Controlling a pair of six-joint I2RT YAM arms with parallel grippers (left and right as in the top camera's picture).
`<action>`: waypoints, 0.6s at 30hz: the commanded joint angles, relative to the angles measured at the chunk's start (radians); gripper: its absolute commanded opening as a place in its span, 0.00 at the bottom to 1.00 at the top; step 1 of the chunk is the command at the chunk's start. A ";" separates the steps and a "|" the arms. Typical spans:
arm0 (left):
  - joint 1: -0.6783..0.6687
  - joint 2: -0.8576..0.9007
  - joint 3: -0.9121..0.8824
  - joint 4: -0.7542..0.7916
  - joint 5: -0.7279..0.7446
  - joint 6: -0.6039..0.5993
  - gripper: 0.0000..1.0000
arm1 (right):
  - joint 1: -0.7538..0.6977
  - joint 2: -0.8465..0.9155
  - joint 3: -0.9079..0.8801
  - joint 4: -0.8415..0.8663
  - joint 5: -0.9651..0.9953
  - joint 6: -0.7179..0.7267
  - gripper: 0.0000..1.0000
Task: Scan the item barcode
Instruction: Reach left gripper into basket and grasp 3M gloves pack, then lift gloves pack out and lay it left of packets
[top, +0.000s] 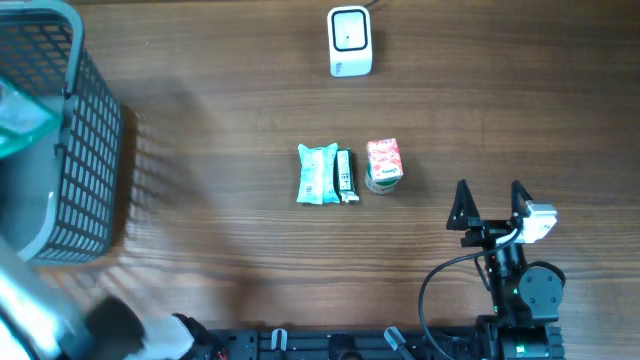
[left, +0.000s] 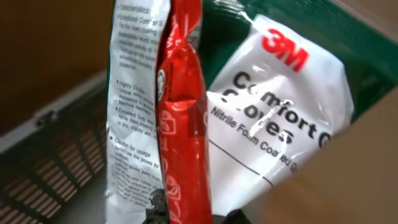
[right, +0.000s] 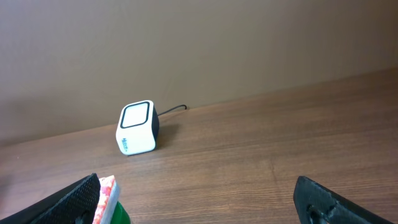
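Red-and-white packet (left: 168, 124) fills the left wrist view. It stands upright with a slight twist, one face white with small print, a strip beside it glossy red.

Left pincer (left: 196, 216): pressed together on the packet's lower edge. Only dark finger stubs show at the bottom of the frame, so the exact bite is hidden.

Beside the red is the same packet's white and green gloves print. The mesh wall of the basket (left: 56, 168) shows at lower left. The item is therefore above the basket, at the left end of the worktop (top: 220, 230). From overhead I cannot pick the packet out.

Right pincer (top: 490, 200): spread wide and holding nothing, low at the right side.

Scanner (top: 350, 42): at the far edge, window up, well apart from the basket.

Mid-worktop row: teal pouch (top: 318, 174), green bar (top: 346, 176) just beside it, red carton (top: 384, 165) near.

Handling (judgement):
- The packet looks like thin film, so it should be light, soft and floppy. Expect it to sag and swing from the pinch.
- The glossy skin is likely slippery. A flat sealed edge should hold better than the puffed middle.
- It does not appear fragile, so a firm pinch should do no harm.
- No barcode is visible on the faces shown, and I cannot tell which side carries it.
- An edge grip leaves both faces free to turn toward the scanner.
- Creases or glare over the code could spoil a read, so the film should be presented flat.
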 joint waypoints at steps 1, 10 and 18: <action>-0.067 -0.094 -0.010 -0.088 0.020 -0.119 0.04 | 0.008 -0.008 -0.001 0.003 0.002 0.003 1.00; -0.516 -0.143 -0.035 -0.418 -0.041 -0.118 0.04 | 0.008 -0.008 -0.001 0.003 0.002 0.003 1.00; -0.882 -0.033 -0.353 -0.339 -0.143 -0.163 0.04 | 0.008 -0.008 -0.001 0.003 0.002 0.003 1.00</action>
